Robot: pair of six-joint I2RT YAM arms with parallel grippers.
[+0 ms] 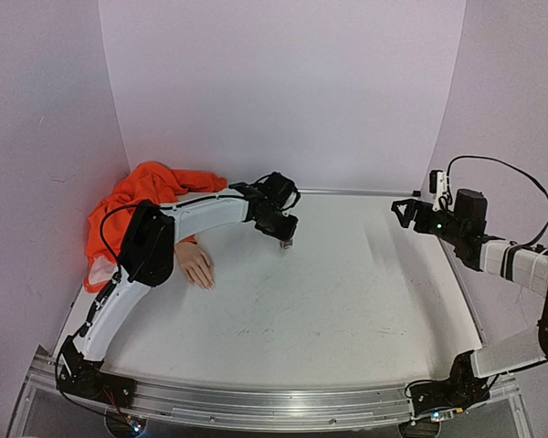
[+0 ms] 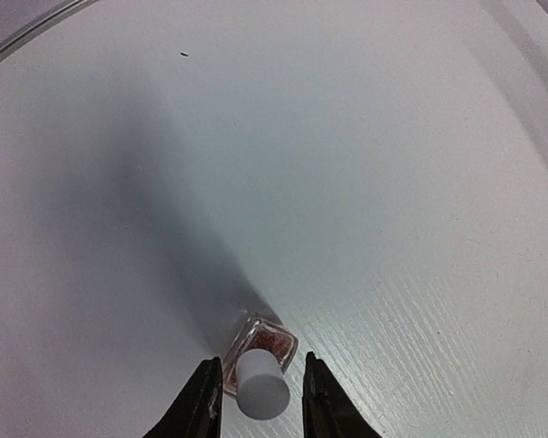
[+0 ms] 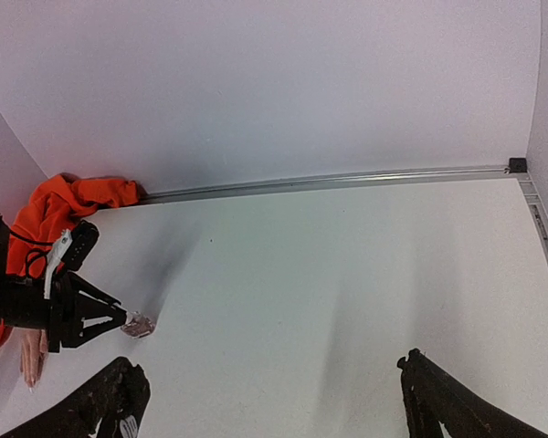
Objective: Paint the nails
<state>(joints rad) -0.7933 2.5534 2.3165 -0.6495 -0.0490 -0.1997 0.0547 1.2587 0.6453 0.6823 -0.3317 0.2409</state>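
Nails (image 1: 206,284) are being shown small and pale at the finger ends of the mannequin hand (image 1: 194,263). This hand is being kept flat on the counter (image 1: 347,301) at the left side, with its fingers pointing toward the near edge. Colour on the nails cannot be told at this size. The hand is probably being laid so in order that the nails are facing upward for a brush.

A little farther, the small glass bottle (image 2: 267,339) is being stood on the counter, seemingly upright and apart from the hand. The left end effector (image 2: 261,360) is being held low over it, with one jaw at each side of the pale cap (image 2: 262,385). A thin slit is being seen on both sides, so the cap is being enclosed but, as it seems, not yet clenched. This is being judged as preparation for gripping the cap, since a brush is probably fixed under it.

Farther to the right, the right end effector (image 1: 402,214) is being held above the counter, released wide and carrying nothing, perhaps being kept ready for steadying the glass.

At the far left, the orange sleeve (image 1: 142,192) is being left bunched against the wall.
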